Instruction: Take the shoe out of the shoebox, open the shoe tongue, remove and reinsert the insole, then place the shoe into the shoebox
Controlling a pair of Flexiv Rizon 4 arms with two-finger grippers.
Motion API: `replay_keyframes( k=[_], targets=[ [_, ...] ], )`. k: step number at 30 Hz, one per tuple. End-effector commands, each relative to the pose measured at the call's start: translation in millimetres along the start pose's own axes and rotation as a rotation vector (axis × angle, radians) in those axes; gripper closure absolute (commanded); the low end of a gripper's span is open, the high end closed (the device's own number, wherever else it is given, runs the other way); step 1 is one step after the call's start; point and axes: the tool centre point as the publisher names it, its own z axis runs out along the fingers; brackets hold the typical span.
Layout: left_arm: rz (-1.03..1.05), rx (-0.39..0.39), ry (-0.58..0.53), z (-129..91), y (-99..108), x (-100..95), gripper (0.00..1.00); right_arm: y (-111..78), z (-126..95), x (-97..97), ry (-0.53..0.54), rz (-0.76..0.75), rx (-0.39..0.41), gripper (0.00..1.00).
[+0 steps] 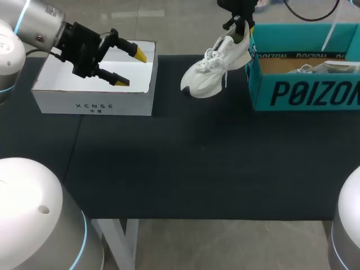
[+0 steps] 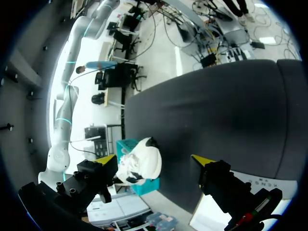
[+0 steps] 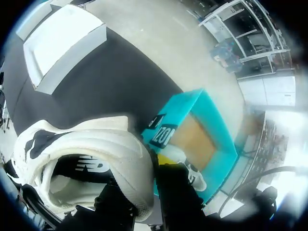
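Note:
A white sneaker (image 1: 211,73) hangs in the air, toe down, just left of the teal shoebox (image 1: 304,93). My right gripper (image 1: 239,25) is shut on its heel collar from above. In the right wrist view the sneaker (image 3: 82,163) fills the space at the gripper (image 3: 151,166), one finger inside the collar and one outside, with the shoebox (image 3: 192,139) beyond. A second white shoe (image 1: 326,67) lies inside the shoebox. My left gripper (image 1: 130,67) hovers open and empty over a white box (image 1: 93,101). Its wrist view shows the sneaker (image 2: 144,163) far ahead between the gripper's (image 2: 154,160) spread fingers.
The white open box sits at the far left of the black table cloth (image 1: 197,169). The teal shoebox stands at the far right edge. Between them and toward the front, the cloth is bare.

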Motion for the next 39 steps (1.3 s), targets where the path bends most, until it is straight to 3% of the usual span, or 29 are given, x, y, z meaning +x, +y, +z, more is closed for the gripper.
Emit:
replay_keyframes(
  k=[1, 9, 18, 22, 31, 33, 39],
  targets=[
    [0.001, 0.000, 0.003, -0.4, -0.3, -0.3, 0.00, 0.1, -2.0, -0.7, 0.000, 0.001, 0.001, 1.00],
    [0.001, 0.000, 0.003, -0.4, -0.3, -0.3, 0.00, 0.1, -2.0, -0.7, 0.000, 0.001, 0.001, 1.00],
    [0.001, 0.000, 0.003, -0.4, -0.3, -0.3, 0.00, 3.0, -9.7, -71.8, -0.043, 0.188, -0.003, 1.00],
    [0.001, 0.000, 0.003, -0.4, -0.3, -0.3, 0.00, -6.8, 0.2, -108.0, -0.061, 0.306, 0.026, 1.00],
    [0.001, 0.000, 0.003, -0.4, -0.3, -0.3, 0.00, -45.4, 10.8, -166.0, -0.109, 0.547, 0.087, 1.00],
    [0.001, 0.000, 0.003, -0.4, -0.3, -0.3, 0.00, -53.4, 14.2, -176.8, -0.142, 0.635, 0.123, 1.00],
    [0.001, 0.000, 0.003, -0.4, -0.3, -0.3, 0.00, -53.4, 14.2, -176.8, -0.142, 0.635, 0.123, 1.00]
  ],
)
